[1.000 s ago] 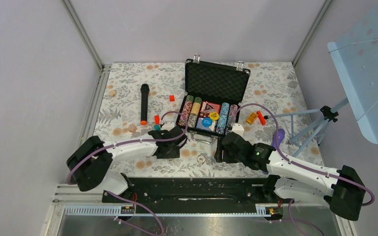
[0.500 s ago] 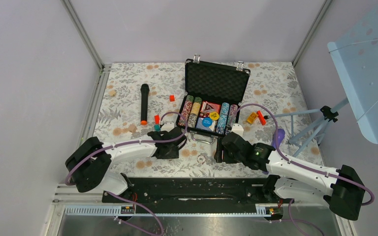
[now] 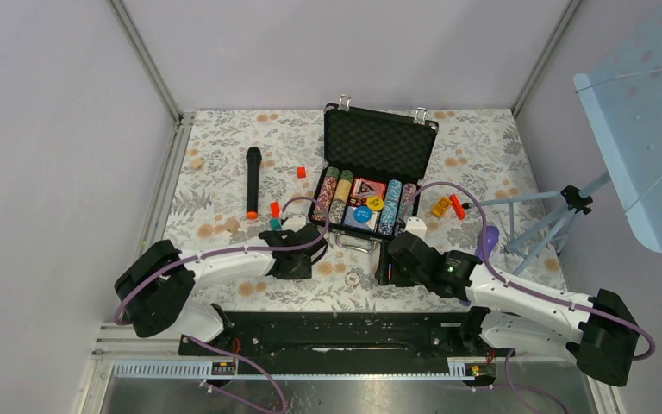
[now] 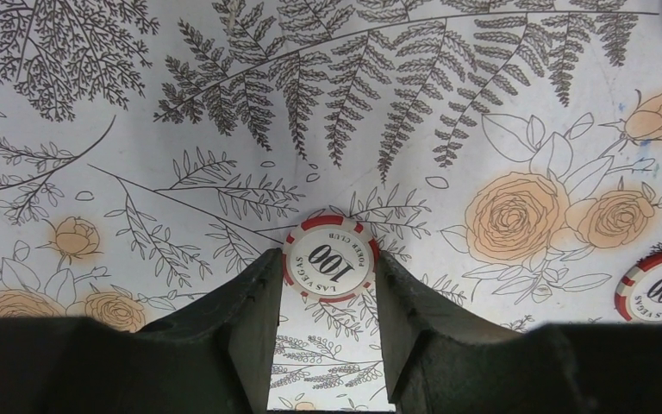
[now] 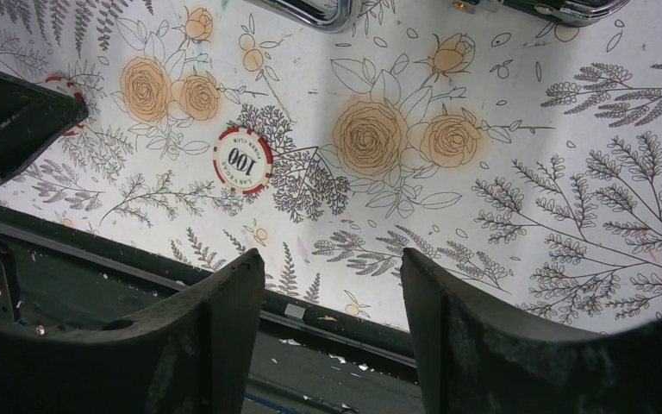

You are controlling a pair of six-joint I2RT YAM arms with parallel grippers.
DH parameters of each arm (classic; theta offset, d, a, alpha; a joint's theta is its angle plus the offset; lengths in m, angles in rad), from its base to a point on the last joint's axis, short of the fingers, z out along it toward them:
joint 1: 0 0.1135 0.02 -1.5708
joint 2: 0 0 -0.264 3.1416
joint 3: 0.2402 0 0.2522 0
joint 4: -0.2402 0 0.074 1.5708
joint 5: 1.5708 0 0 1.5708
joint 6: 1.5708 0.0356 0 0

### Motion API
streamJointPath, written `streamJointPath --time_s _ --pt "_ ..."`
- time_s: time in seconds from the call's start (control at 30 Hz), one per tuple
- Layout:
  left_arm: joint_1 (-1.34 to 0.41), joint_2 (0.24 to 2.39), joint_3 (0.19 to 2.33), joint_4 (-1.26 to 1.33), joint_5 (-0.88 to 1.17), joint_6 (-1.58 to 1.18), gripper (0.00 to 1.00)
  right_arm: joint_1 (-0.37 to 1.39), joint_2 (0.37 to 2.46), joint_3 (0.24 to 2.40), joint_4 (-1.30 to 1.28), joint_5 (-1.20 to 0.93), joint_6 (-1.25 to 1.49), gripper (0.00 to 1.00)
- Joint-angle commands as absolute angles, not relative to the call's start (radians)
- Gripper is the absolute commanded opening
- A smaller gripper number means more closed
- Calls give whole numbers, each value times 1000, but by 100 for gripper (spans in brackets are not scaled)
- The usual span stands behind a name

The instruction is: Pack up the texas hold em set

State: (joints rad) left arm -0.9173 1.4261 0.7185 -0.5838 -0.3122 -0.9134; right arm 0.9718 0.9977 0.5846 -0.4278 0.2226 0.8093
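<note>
Left gripper straddles the red poker chip — centred between narrow jaws, perhaps pinched; can't tell. Right gripper gapes empty.

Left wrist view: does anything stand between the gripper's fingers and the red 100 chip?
Nothing visible does. The red 100 chip lies flat on the floral table cover, right between the fingertips of the left gripper, with one finger close at each side.
</note>
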Motion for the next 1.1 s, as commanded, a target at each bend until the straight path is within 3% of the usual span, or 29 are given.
streamJointPath --time_s 0.0,0.8,1.07 --pt "-936 1447 710 -588 -223 -917 41 962 1003 603 -420 227 819 66" --pt "-937 1454 876 -653 -252 -841 42 955 1039 619 -395 181 828 66" --pt "-933 1427 789 -638 -255 -874 59 955 1052 620 -394 173 822 66"
